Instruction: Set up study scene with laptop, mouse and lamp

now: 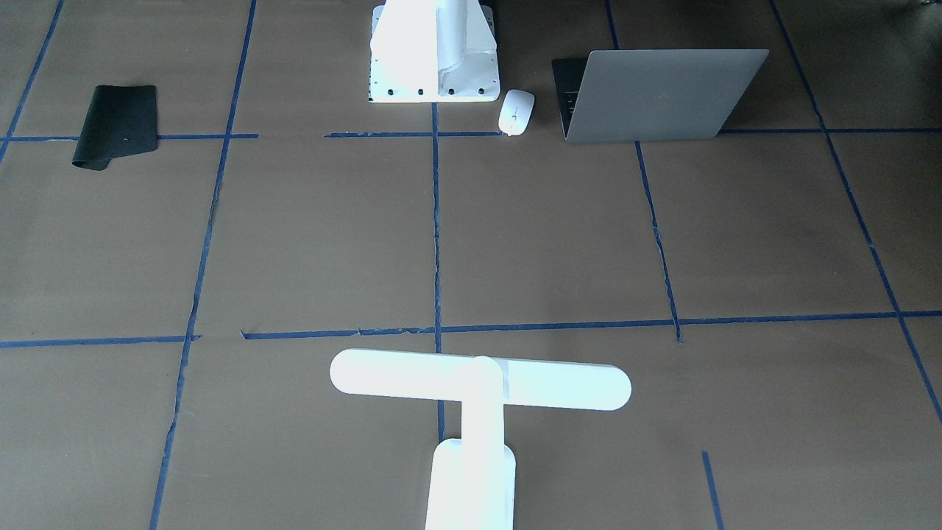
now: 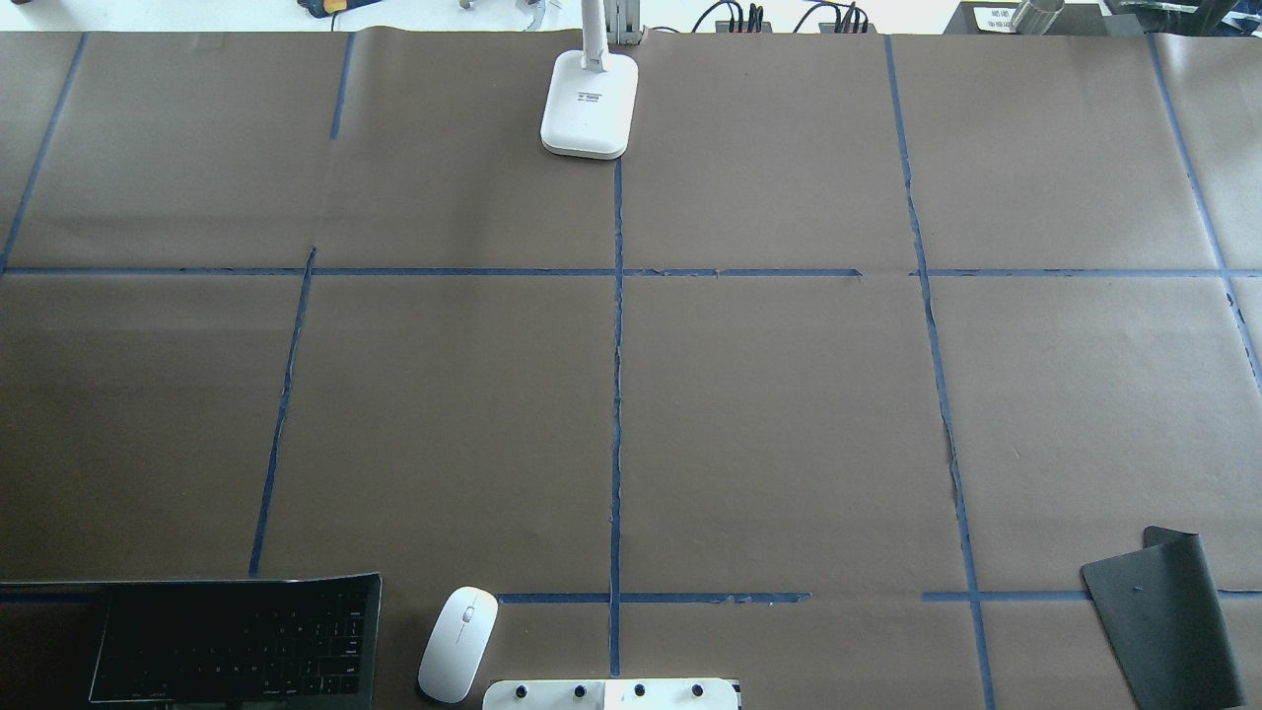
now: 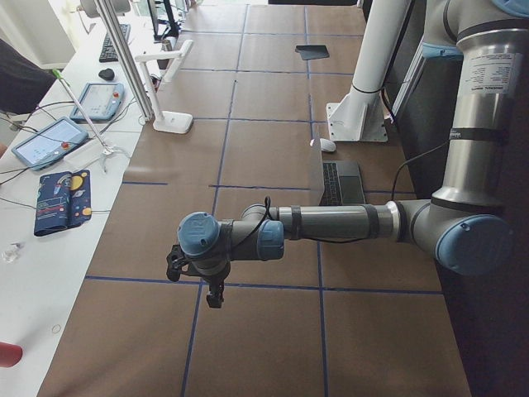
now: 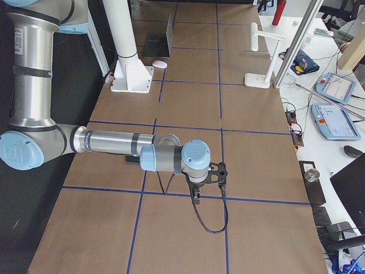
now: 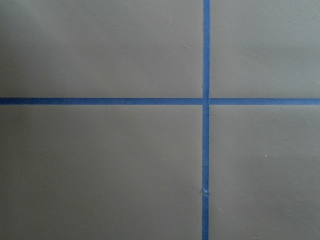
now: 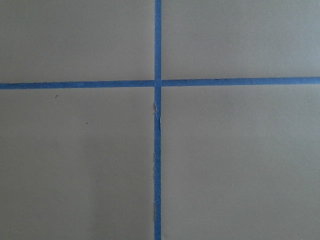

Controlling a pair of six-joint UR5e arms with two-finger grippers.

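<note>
**Both arms well above tape crossings; laptop and mouse close together, lamp well apart**

Left arm (image 3: 331, 223), nearest and largest in the left side view, reaches level out over the table (image 2: 789, 414), wrist turned down above a blue tape line (image 5: 205, 100). Right arm (image 4: 114, 141) does the same in the right side view, at the table's other end. Neither arm shows in the overhead or front views.

Table: brown paper, squared off with blue tape.

White pedestal (image 1: 434, 59): bolted base at the robot's edge, on the centre line.

Laptop (image 1: 662, 96): open, at the robot's edge on its left side. Grey lid back faces the front camera; dark keyboard shows in the overhead view.

Lamp (image 1: 478, 383): upright at the operators' edge, on the centre tape line, bar crosswise. Well apart from the laptop and mouse, with the whole table depth between.

Mat (image 1: 118, 125): black, flat at the robot's edge on its right side, one end curled up. Far from everything else.

Left gripper (image 3: 215, 294): hangs well above the paper with nothing under it. Seen only from the side, with the fingers fully open. Its wrist view shows only paper and a tape cross.

Right gripper (image 4: 195, 197): same posture, a cable looping below it. Fingers fully open. Its wrist view again shows paper and a tape cross.

Mouse (image 1: 516, 112): white, on the paper just beside the pedestal base, between it and the laptop, touching neither.
</note>
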